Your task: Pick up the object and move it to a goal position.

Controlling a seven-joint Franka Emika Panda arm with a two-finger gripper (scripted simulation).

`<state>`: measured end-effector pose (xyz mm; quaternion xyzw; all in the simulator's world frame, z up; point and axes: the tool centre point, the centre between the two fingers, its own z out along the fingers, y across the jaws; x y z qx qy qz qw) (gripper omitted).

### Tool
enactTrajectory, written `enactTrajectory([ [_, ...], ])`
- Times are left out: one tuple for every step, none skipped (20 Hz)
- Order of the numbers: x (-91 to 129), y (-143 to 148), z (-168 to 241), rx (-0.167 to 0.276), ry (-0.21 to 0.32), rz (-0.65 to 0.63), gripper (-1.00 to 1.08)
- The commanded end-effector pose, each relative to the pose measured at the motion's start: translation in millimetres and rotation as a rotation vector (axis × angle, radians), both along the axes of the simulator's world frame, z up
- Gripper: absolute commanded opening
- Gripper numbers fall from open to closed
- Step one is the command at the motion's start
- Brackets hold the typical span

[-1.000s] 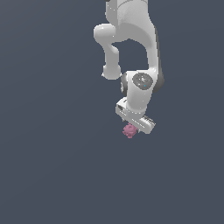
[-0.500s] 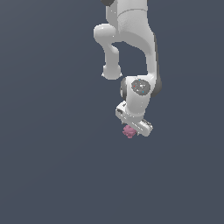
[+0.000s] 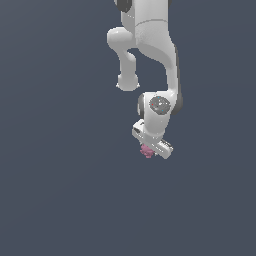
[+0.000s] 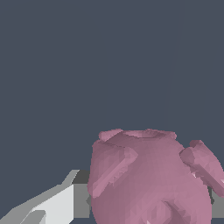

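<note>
End effector point(image 3: 149, 148) clamped on pink object point(image 3: 146, 151), shifted slightly downward since earlier

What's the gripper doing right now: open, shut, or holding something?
Gripper: shut on the pink lumpy object, which sits right at its fingertips; one grey finger shows beside it in the wrist view.

A plain slate-grey backdrop point(image 3: 60, 190) filled the exterior view from edge to edge, evenly shaded, with no seam, edge or marking that set a counter apart from a wall. In the wrist view the same flat grey surface point(image 4: 87, 61) took up the whole background. No other loose item showed in the 2 views.
</note>
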<state>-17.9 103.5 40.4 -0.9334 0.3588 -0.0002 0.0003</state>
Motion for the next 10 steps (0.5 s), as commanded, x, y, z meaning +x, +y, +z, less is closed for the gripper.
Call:
enactTrajectory([
  [-0.1, -0.5, -0.9, 0.000, 0.001, -0.001, -1.00],
  [-0.1, -0.5, -0.9, 0.000, 0.001, -0.001, -1.00],
  [-0.1, -0.5, -0.9, 0.000, 0.001, -0.001, -1.00],
  [-0.1, -0.5, -0.9, 0.000, 0.001, -0.001, -1.00],
  [-0.1, -0.5, -0.9, 0.000, 0.001, -0.001, -1.00],
  [-0.1, -0.5, -0.9, 0.000, 0.001, -0.001, -1.00],
  [-0.1, -0.5, -0.9, 0.000, 0.001, -0.001, -1.00],
  [0.2, 0.1, -0.1, 0.000, -0.001, 0.000, -1.00],
  [0.5, 0.2, 0.2, 0.001, -0.001, 0.001, -1.00],
  [1.4, 0.5, 1.2, 0.001, -0.003, 0.003, -1.00],
])
